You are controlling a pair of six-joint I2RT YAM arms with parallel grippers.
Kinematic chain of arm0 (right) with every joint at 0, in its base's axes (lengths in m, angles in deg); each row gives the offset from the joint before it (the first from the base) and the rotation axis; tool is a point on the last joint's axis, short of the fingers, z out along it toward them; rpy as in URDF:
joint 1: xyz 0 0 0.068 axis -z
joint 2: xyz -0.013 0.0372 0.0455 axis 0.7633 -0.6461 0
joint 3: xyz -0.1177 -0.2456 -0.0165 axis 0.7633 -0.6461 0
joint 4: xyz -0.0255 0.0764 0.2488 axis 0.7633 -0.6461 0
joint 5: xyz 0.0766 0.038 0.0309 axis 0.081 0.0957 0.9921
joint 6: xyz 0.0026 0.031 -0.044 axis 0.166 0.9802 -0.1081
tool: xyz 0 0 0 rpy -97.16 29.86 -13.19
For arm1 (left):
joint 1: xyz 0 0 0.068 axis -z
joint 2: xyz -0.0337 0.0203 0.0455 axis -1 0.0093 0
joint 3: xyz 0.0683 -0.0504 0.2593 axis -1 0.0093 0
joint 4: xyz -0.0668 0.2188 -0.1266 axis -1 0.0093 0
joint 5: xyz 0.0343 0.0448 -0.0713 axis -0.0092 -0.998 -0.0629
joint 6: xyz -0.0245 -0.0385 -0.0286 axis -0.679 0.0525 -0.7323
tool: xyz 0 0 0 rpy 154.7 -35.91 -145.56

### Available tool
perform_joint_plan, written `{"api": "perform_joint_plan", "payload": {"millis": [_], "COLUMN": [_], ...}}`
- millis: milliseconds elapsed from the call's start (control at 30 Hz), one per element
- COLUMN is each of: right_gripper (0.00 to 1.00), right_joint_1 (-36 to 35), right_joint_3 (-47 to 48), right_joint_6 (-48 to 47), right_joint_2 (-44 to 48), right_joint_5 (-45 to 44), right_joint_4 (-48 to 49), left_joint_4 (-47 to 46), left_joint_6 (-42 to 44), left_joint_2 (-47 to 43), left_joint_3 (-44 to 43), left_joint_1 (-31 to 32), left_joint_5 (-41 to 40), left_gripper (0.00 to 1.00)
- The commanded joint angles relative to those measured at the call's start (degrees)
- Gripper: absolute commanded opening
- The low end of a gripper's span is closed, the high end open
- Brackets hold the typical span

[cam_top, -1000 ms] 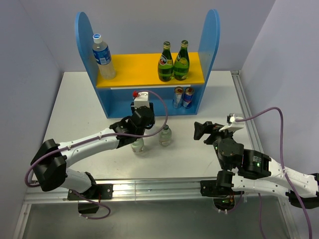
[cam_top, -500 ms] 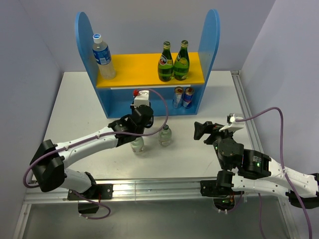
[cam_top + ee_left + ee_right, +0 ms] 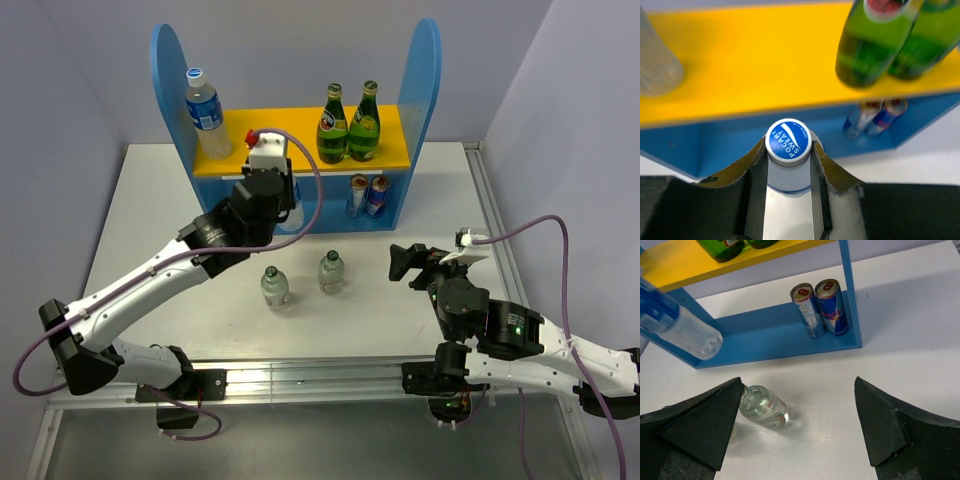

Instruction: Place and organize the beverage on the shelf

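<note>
The shelf (image 3: 425,70) stands at the back, with blue side panels and a yellow upper board (image 3: 270,135). My left gripper (image 3: 283,200) is shut on a clear bottle with a blue Pocari Sweat cap (image 3: 788,141). It holds the bottle upright in the air just in front of the yellow board (image 3: 750,60). The held bottle also shows in the right wrist view (image 3: 677,327). My right gripper (image 3: 410,262) is open and empty above the table. Its fingers (image 3: 705,425) frame a small clear bottle (image 3: 762,407).
On the yellow board stand a water bottle (image 3: 206,113) at the left and two green bottles (image 3: 347,125) at the right. Two cans (image 3: 367,196) stand on the blue base. Two small clear bottles (image 3: 275,287) (image 3: 332,272) stand on the white table.
My left gripper has risen from low over the small bottles and moved back toward the yellow board. The right arm has not moved.
</note>
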Motion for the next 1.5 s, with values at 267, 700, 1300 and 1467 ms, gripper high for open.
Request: {"api": "perform_joint_plan", "payload": {"millis": [267, 700, 1300, 1467], "right_gripper": [1.00, 1.00, 1.00, 1.00], "right_joint_1": [-0.54, -0.54, -0.63, -0.63], "right_joint_3": [-1.47, -0.59, -0.94, -0.76], "right_joint_6": [0.15, 0.85, 1.30, 1.12], "right_joint_2": [0.58, 1.90, 1.46, 1.11], "right_joint_5": [-1.92, -2.80, -3.50, -3.50], "right_joint_4": [2.33, 0.66, 0.57, 0.57], "left_joint_4": [-9.91, -15.28, -14.05, -14.05], "left_joint_6": [14.56, 20.47, 17.65, 15.28], "left_joint_2": [-0.18, 9.92, 16.52, 15.38], "left_joint_3": [-20.91, -31.29, -34.46, -32.00], "left_joint_1": [-0.19, -7.30, -19.35, -19.61], "left_joint_5": [-6.06, -1.94, 2.20, 2.90], "left_gripper": [0.00, 0.00, 0.03, 0.55]}}
